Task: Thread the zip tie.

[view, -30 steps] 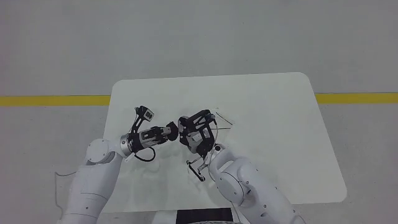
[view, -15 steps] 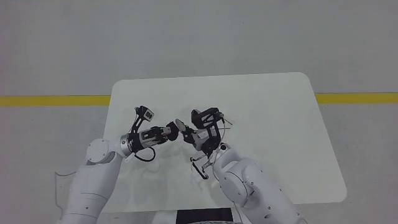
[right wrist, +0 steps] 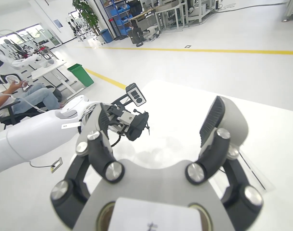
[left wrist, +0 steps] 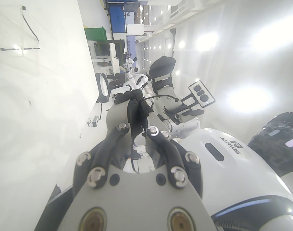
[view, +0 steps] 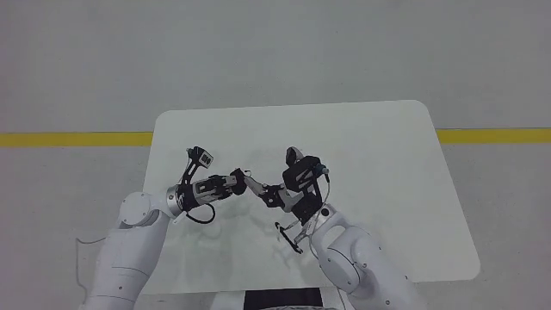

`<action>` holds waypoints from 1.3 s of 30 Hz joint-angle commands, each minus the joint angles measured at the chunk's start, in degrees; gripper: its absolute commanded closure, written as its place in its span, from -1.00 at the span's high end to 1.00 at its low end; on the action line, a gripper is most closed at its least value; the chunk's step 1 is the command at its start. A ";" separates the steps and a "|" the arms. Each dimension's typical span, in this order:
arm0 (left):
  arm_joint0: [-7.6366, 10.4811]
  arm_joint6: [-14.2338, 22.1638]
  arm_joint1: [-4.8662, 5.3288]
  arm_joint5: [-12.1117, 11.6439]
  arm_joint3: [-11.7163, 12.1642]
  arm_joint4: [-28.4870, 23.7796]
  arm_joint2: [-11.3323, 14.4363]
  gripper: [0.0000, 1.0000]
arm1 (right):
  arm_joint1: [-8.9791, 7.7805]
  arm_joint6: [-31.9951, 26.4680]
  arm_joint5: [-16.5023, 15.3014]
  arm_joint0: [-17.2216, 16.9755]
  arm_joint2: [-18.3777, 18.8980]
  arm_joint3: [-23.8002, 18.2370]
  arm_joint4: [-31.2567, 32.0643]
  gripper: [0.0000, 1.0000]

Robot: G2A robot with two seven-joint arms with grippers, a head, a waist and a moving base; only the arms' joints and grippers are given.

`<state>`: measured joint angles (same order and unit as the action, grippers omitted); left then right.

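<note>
One change for you: the right gripper (right wrist: 159,111) has pulled back to the right, away from the left gripper (view: 241,180), and its jaws stand spread wide. Two loose ties (left wrist: 29,26) lie on a clear sheet (left wrist: 6,17) farther out on the table (view: 387,138), near the right arm. Your left jaws are pressed together on the zip tie (right wrist: 148,129), a thin black sliver poking past the tips, above the table
</note>
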<state>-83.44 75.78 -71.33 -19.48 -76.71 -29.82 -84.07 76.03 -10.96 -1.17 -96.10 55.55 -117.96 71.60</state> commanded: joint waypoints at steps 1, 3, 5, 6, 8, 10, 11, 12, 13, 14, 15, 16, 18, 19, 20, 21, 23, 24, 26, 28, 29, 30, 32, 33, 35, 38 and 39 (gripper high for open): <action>0.00 0.00 0.00 0.00 0.00 0.00 0.00 -1.00 | 0.00 0.00 0.00 0.00 0.00 0.00 0.00 1.00; 0.00 0.00 0.00 0.00 0.00 0.00 0.00 -1.00 | 0.00 0.00 0.00 0.00 0.00 0.00 0.00 1.00; 0.00 0.00 0.00 0.00 0.00 0.00 0.00 -1.00 | 0.00 0.00 0.00 0.00 0.00 0.00 0.00 1.00; 0.00 0.00 0.00 0.00 0.00 0.00 0.00 -1.00 | -0.05 0.38 -0.32 0.27 0.07 0.23 0.99 1.00; -0.19 -1.92 0.03 1.84 -0.40 -1.56 0.31 -1.00 | -0.26 1.62 -0.70 0.48 0.21 0.80 4.78 1.00; -0.22 -2.11 0.15 3.37 -0.42 -4.28 -0.03 -1.00 | -0.53 3.26 -0.80 0.17 0.43 1.02 9.09 1.00; -0.25 -1.85 0.21 4.53 -0.26 -6.38 -0.16 -1.00 | -0.72 4.56 -0.88 -0.21 0.49 1.04 11.79 1.00; -0.26 -1.30 0.24 5.87 -0.09 -8.53 -0.21 -1.00 | -0.84 5.90 -1.13 -0.58 0.50 1.15 13.17 1.00; -0.25 -1.03 0.27 7.36 0.24 -10.78 -0.40 -1.00 | -0.96 7.27 -1.40 -0.99 0.60 1.31 14.26 1.00; -0.17 -0.77 0.33 8.76 0.49 -12.40 -0.51 -1.00 | -1.09 8.54 -1.58 -1.41 0.76 1.51 15.17 1.00; -0.10 -0.35 0.34 10.59 0.92 -15.22 -0.61 -1.00 | -1.26 9.91 -1.56 -1.89 1.07 1.78 16.85 1.00; -0.05 -0.57 0.34 11.78 1.48 -17.17 -0.77 -1.00 | -1.40 10.76 -1.40 -2.24 1.27 2.01 18.36 1.00; 0.26 -1.49 0.25 14.66 2.74 -21.24 -0.64 -1.00 | -1.88 12.62 -0.95 -2.23 1.67 2.53 18.36 1.00; 0.44 -1.98 0.18 16.06 3.43 -23.27 -0.55 -1.00 | -2.17 13.51 -0.95 -1.97 1.69 2.80 18.36 1.00; 0.69 -2.57 0.13 17.17 4.03 -24.89 -0.46 -1.00 | -2.58 14.58 -0.16 -1.34 1.96 3.10 18.36 1.00; 1.01 -4.09 0.07 17.15 4.69 -26.01 -0.52 -1.00 | -3.08 15.77 1.70 -0.86 2.02 3.63 18.36 1.00; 1.01 -4.09 0.07 17.15 4.69 -26.01 -0.52 -1.00 | -3.08 15.77 1.70 -0.86 2.02 3.63 18.36 1.00; 1.01 -4.09 0.07 17.15 4.69 -26.01 -0.52 -1.00 | -3.08 15.77 1.70 -0.86 2.02 3.63 18.36 1.00; 1.01 -4.09 0.07 17.15 4.69 -26.01 -0.52 -1.00 | -3.08 15.77 1.70 -0.86 2.02 3.63 18.36 1.00; 1.01 -4.09 0.07 17.15 4.69 -26.01 -0.52 -1.00 | -3.08 15.77 1.70 -0.86 2.02 3.63 18.36 1.00; 1.01 -4.09 0.07 17.15 4.69 -26.01 -0.52 -1.00 | -3.08 15.77 1.70 -0.86 2.02 3.63 18.36 1.00; 1.01 -4.09 0.07 17.15 4.69 -26.01 -0.52 -1.00 | -3.08 15.77 1.70 -0.86 2.02 3.63 18.36 1.00; 0.54 -5.02 -0.05 19.97 4.25 -28.04 0.37 -1.00 | -3.62 15.21 0.13 0.98 2.26 4.37 18.36 1.00; 0.24 -5.13 0.01 21.82 4.03 -28.47 0.61 -1.00 | -4.44 14.70 -1.63 3.03 1.98 4.93 18.36 1.00; -0.42 -5.32 0.27 27.80 3.76 -29.61 1.09 -1.00 | -7.02 12.81 -3.53 7.68 -0.05 6.13 18.36 1.00; -1.00 -5.09 0.45 33.49 3.20 -32.29 1.53 -1.00 | -11.04 10.10 -3.79 13.97 -5.93 7.06 18.36 1.00; -1.07 -5.00 0.56 34.92 2.81 -32.86 1.55 -1.00 | -12.63 10.47 -2.78 16.40 -9.11 7.36 18.36 1.00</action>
<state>-84.45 70.74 -70.86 13.62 -73.62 -62.07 -82.56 64.98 -0.72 -4.97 -82.35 49.65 -110.84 89.96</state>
